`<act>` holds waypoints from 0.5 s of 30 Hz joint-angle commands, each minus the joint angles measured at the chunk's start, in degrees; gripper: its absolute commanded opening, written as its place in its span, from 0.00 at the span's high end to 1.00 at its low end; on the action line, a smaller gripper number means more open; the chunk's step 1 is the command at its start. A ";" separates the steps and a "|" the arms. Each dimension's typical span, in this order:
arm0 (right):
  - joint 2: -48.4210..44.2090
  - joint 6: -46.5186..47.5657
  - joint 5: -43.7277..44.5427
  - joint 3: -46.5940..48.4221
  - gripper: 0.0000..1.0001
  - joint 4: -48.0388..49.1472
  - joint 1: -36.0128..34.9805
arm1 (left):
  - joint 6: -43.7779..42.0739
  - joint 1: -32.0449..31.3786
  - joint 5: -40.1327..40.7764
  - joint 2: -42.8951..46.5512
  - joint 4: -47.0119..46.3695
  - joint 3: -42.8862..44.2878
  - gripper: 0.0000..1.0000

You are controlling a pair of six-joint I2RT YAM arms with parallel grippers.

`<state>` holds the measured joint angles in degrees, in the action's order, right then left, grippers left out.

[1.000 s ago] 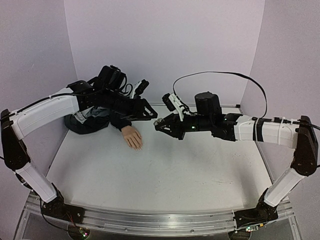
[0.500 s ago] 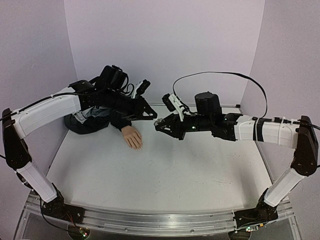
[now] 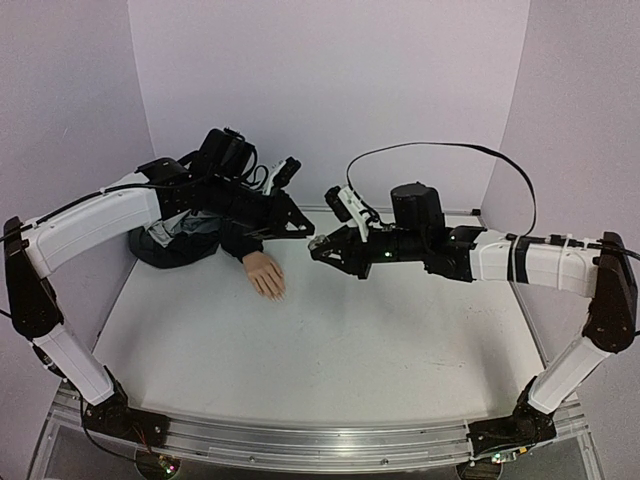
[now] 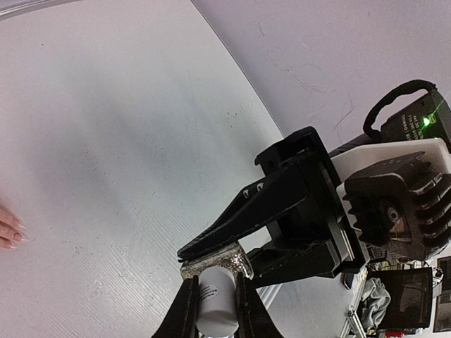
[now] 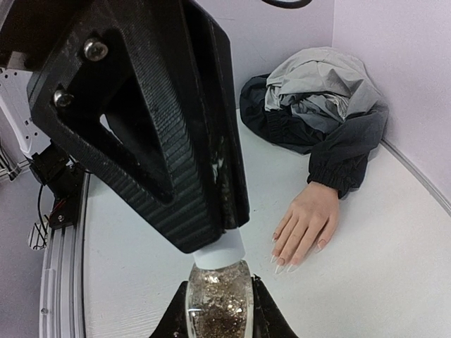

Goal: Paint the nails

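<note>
Now, one peach mannequin hand [image 3: 266,273] lies palm down on the white table [image 3: 330,350], left of centre and towards the far side. Its long axis runs from a dark, crumpled sleeve [image 3: 238,243] out to the near right, so the pale, pointed nails [image 5: 282,262] point that way. Above the table, right of the hand, the two grippers meet on one bottle [image 5: 220,303]. The right gripper [image 3: 318,250] clamps its clear, glitter-filled body, and the left gripper [image 3: 308,231] is clenched on its smooth white cap [image 4: 217,303].
</note>
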<state>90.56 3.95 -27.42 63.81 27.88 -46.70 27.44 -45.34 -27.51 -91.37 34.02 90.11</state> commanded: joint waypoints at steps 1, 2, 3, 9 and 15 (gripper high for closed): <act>-3.19 1.37 -0.62 0.96 1.00 1.43 -0.06 | 1.04 0.52 1.49 0.94 -1.23 3.31 1.00; -3.27 1.48 -0.01 0.82 1.00 1.44 -0.14 | 1.41 0.52 1.30 0.80 -1.24 3.30 1.00; -3.41 1.50 1.06 0.67 1.00 1.54 -0.27 | 1.88 0.64 0.94 0.64 -1.16 3.39 1.00; -3.77 5.27 23.07 -0.01 1.00 3.39 -5.62 | 5.26 0.72 -1.21 0.00 -1.07 3.83 1.00; -5.63 7.42 39.08 -4.04 1.00 12.18 -7.26 | 6.21 0.78 -2.03 -0.48 -0.10 3.88 1.00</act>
<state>89.08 8.47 -2.33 61.67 31.59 -53.67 32.03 -44.58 -28.01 -91.81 34.44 91.07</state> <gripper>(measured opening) 0.212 0.146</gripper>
